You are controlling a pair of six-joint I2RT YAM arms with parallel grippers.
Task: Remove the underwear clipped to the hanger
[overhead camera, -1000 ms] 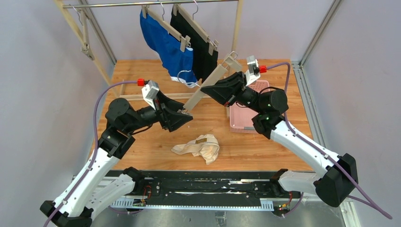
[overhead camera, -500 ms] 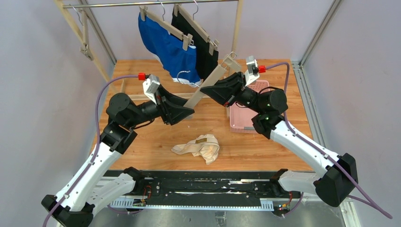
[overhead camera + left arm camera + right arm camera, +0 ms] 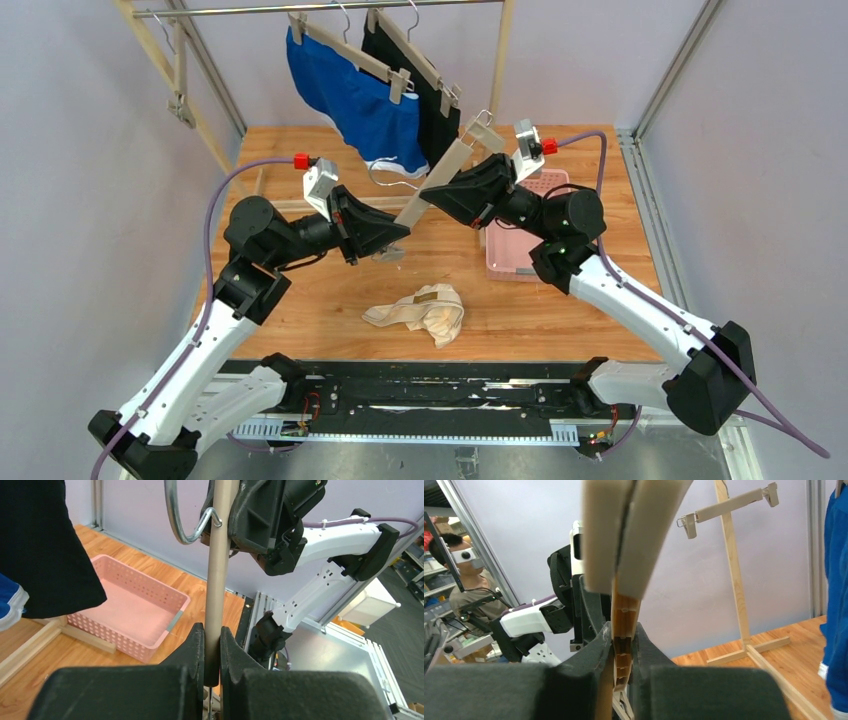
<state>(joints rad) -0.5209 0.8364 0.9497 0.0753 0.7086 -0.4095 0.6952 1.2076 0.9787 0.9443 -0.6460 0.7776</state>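
Cream-beige underwear (image 3: 420,312) lies crumpled on the table. Blue underwear (image 3: 350,105) and black underwear (image 3: 425,105) hang clipped to hangers on the rail. A bare beige hanger (image 3: 440,175) slants over the table between both arms. My left gripper (image 3: 395,238) is shut on its lower end; in the left wrist view the bar (image 3: 218,580) runs up from between the jaws of that gripper (image 3: 212,645). My right gripper (image 3: 440,190) holds the upper part. In the right wrist view the bar (image 3: 624,615) sits pinched in this gripper (image 3: 621,650), below a clip (image 3: 634,530).
A pink perforated basket (image 3: 515,255) sits on the table right of centre, under the right arm. The wooden rack's left post (image 3: 175,70) and foot stand at the back left. A person (image 3: 464,580) sits in the background of the right wrist view.
My left gripper has closed on the lower end of the bare hanger. The hanger has shifted slightly left. The blue underwear has swung a little to the left.
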